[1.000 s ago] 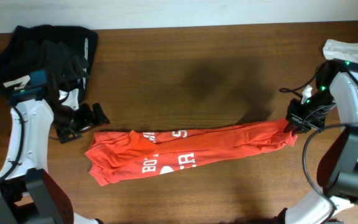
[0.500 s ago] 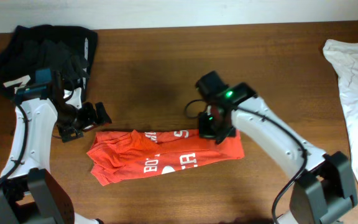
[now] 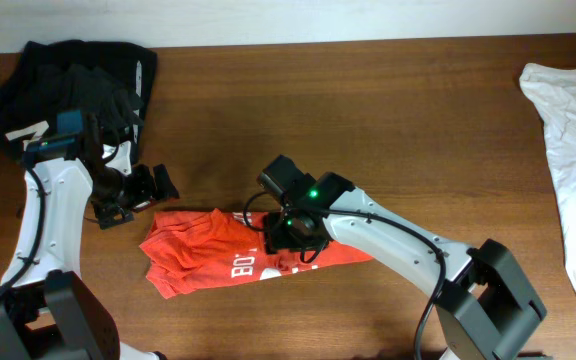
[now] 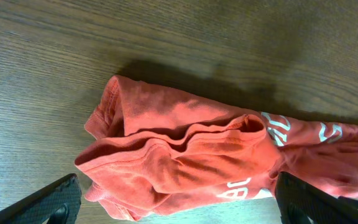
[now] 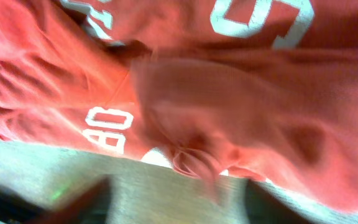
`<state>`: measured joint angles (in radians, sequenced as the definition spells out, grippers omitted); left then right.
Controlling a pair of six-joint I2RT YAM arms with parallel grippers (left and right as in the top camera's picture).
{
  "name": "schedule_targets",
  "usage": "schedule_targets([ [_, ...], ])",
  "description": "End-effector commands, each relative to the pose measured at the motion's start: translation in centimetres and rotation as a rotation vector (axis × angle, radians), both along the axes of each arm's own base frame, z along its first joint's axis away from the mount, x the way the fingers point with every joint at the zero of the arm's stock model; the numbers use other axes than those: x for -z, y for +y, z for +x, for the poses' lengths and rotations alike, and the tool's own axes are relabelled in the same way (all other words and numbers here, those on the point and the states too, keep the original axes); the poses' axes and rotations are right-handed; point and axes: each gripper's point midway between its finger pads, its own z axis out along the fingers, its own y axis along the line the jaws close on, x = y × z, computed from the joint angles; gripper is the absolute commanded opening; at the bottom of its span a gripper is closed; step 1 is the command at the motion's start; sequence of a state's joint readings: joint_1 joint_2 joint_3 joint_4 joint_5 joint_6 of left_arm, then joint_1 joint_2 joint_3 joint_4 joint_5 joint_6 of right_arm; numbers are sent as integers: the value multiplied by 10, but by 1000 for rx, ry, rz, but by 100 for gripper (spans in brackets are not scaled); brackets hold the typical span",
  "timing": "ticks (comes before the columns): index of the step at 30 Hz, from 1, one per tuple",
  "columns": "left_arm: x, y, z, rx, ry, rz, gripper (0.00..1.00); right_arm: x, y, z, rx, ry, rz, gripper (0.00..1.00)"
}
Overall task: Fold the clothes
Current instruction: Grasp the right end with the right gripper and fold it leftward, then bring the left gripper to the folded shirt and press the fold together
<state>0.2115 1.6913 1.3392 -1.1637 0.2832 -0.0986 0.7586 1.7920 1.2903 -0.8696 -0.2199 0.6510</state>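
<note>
A red-orange T-shirt with white lettering lies across the front middle of the table, its right end doubled back over its middle. My right gripper hovers low over that doubled part. In the right wrist view its blurred fingers stand wide apart, so the right gripper is open, with a loose fold of the T-shirt just beyond the tips. My left gripper sits off the shirt's upper left corner, open. In the left wrist view the left gripper spans the bunched T-shirt without touching it.
A heap of black garments with white markings lies at the back left corner. A plain white garment is spread along the right edge. The bare wooden table stretches between them.
My right arm swept left with the shirt's right end, laying it over the middle, and its jaws went from shut on the fabric to open. The left arm stayed still.
</note>
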Motion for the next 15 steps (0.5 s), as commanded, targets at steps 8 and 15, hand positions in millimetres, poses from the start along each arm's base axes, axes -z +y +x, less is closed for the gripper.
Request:
schedule_targets([
  [8,-11,-94,-22,257,43,-125,3,-60,-153,55,118,126,-68,4],
  [15,-21,-217,-62,597,19,-311,1,11,-123,29,43,187,187,4],
])
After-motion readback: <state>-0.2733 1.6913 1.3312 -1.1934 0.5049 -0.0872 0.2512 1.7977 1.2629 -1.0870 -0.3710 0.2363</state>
